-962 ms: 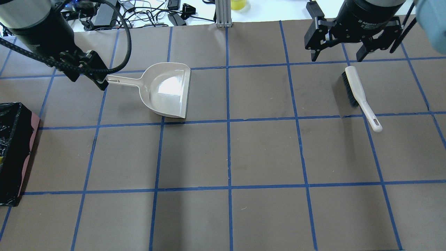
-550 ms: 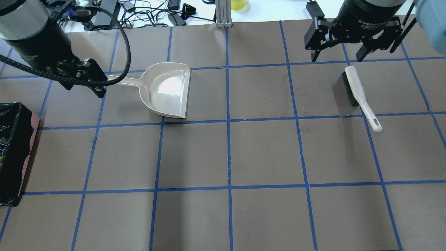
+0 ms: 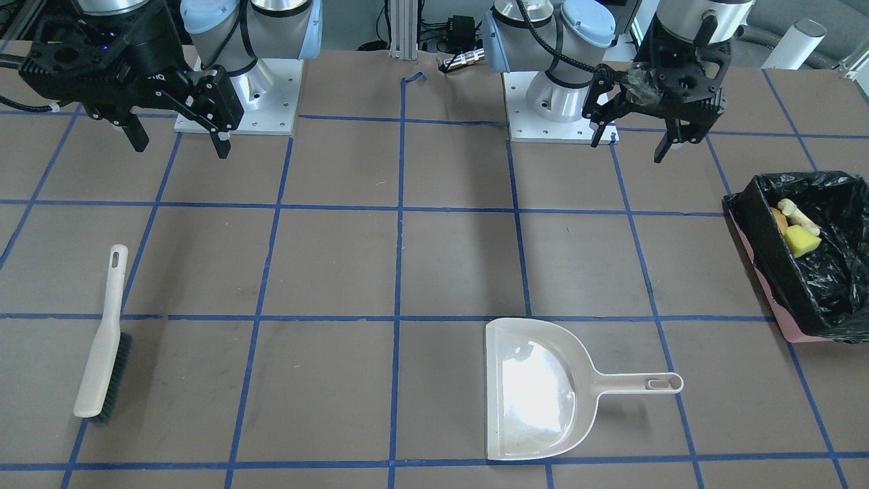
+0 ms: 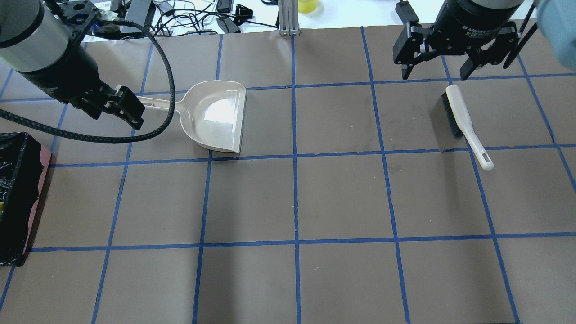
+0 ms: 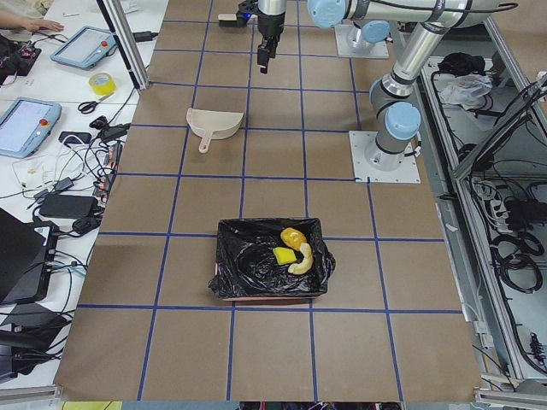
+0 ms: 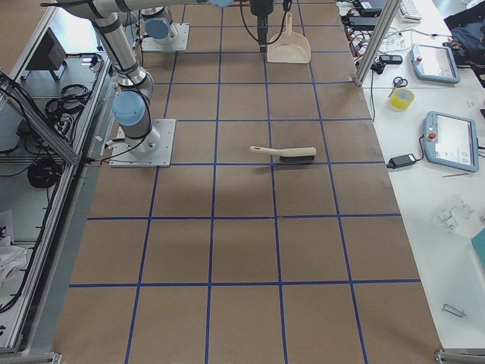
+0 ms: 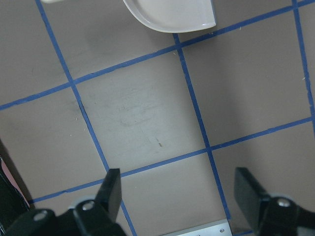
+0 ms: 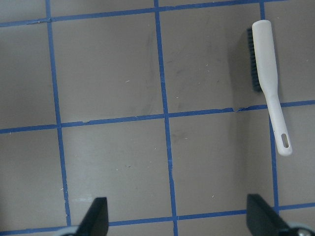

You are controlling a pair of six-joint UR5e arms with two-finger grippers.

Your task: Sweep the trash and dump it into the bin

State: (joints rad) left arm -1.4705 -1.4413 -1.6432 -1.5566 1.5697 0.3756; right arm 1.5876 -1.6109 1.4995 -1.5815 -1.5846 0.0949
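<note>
The trash, a bread roll (image 3: 778,219), a croissant (image 3: 800,216) and a yellow sponge (image 3: 802,242), lies inside the bin (image 3: 766,252), a pink box lined with a black bag. It also shows in the exterior left view as roll (image 5: 291,236), sponge (image 5: 281,255) and croissant (image 5: 304,259). My left gripper (image 4: 114,116) hangs open and empty above the table near the handle of the beige dustpan (image 4: 216,118). My right gripper (image 4: 435,74) is open and empty, raised just beyond the head of the brush (image 4: 463,118).
The dustpan (image 3: 536,390) lies flat with nothing in it, and the brush (image 3: 102,348) lies on its side. The bin (image 4: 20,198) sits at the table's left edge. Cables and devices crowd the white bench past the far edge.
My left arm has moved only slightly and still hangs near the dustpan handle. The dustpan, the brush and the right arm have not moved.
</note>
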